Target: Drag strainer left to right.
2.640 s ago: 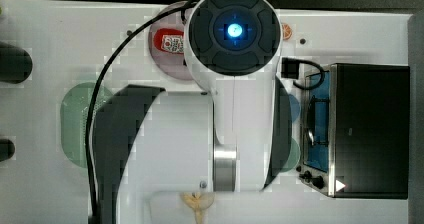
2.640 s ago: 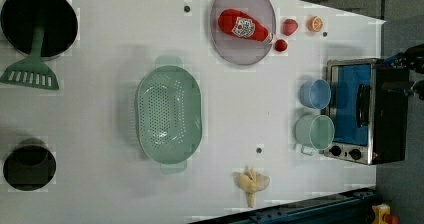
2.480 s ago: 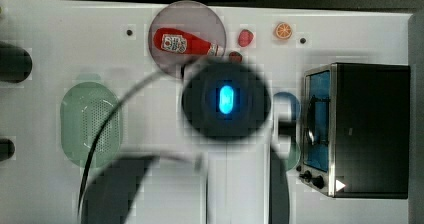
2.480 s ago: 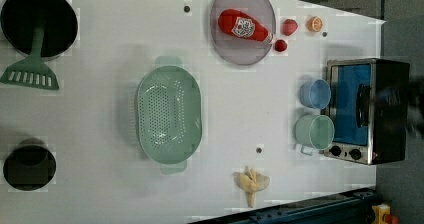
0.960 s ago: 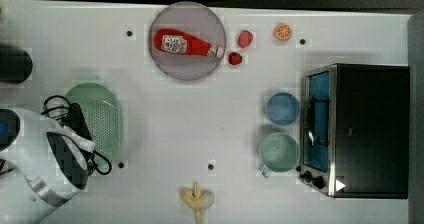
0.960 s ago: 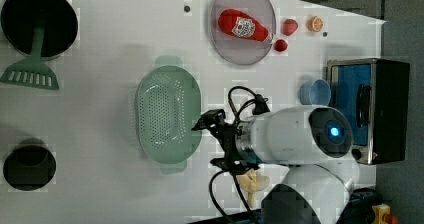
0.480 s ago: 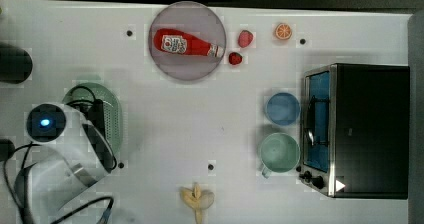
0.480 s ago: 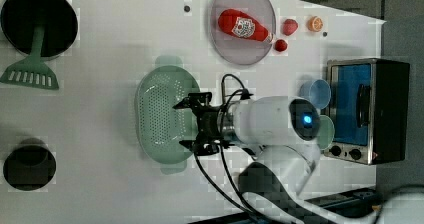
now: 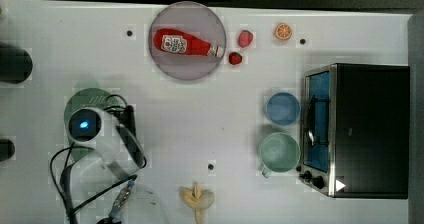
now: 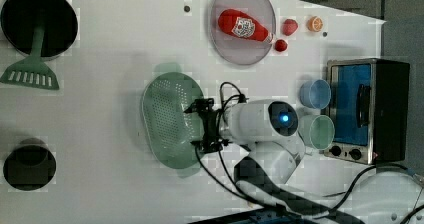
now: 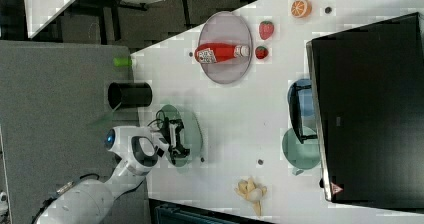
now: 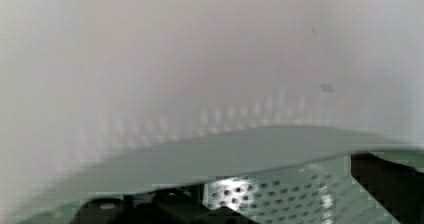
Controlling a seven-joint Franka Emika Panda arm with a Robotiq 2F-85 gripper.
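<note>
The white arm stretches level over the white surface from the left view's right, its wrist bent toward the strainer. The jaws stand spread wide over the strainer's right rim in the left view, grasping nothing. The mint strainer lies left of centre in the top view, half under the arm. Well apart on the top view's right stand a toaster oven, a blue bowl and a green mug. A plate carries a ketchup bottle; a banana lies near the bottom edge.
</note>
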